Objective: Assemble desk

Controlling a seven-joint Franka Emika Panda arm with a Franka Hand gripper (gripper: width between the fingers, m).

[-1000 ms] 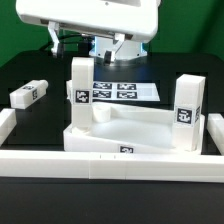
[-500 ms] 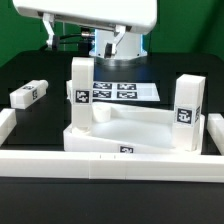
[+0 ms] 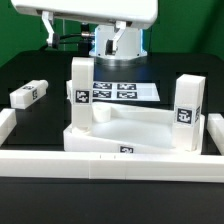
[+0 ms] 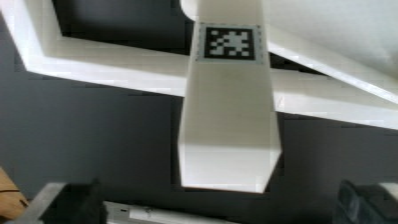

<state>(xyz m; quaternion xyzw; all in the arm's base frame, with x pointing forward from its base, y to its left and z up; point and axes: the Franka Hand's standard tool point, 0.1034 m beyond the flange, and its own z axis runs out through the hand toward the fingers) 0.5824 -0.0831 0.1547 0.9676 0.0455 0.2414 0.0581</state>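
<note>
Exterior view carries no readable writing, only black-and-white tags: four on the marker board (image 3: 120, 91) in the upper middle, one on each of three legs and one on the front edge of the desk top. The desk top (image 3: 95, 140) lies in the lower middle. A left upright leg (image 3: 80, 80) and a right upright leg (image 3: 186, 110) stand on it, and a loose leg (image 3: 28, 94) lies at the exterior view's left. The wrist view shows the gripper (image 4: 228, 196), spread wide and holding nothing, with one tagged leg (image 4: 228, 120) close to it; I cannot tell which one.
</note>
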